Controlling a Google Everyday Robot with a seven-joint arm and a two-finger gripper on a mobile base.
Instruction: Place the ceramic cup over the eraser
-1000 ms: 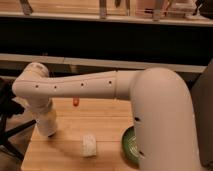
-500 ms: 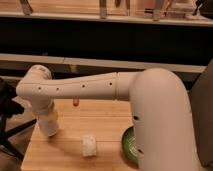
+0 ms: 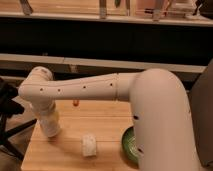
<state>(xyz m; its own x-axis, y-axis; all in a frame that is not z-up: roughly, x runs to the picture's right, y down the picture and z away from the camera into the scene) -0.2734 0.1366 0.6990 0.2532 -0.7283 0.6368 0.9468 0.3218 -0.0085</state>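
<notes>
My arm reaches across the camera view to the left, and its wrist (image 3: 37, 92) bends down toward the wooden table (image 3: 107, 125). The gripper (image 3: 51, 126) points down at the table's left part. An off-white tapered shape at its tip, well above the table, looks like the ceramic cup, though I cannot separate it from the gripper. The black eraser is not visible; it may be hidden under the arm's end.
A pale white block (image 3: 89, 145) lies on the table right of the gripper. An orange-red stick (image 3: 75, 103) shows just below the forearm. A green bowl (image 3: 128, 145) sits at the right, partly behind my arm. Dark shelving runs behind the table.
The arm's end has shifted slightly to the right and down over the left part of the table. The white block and the bowl have not moved.
</notes>
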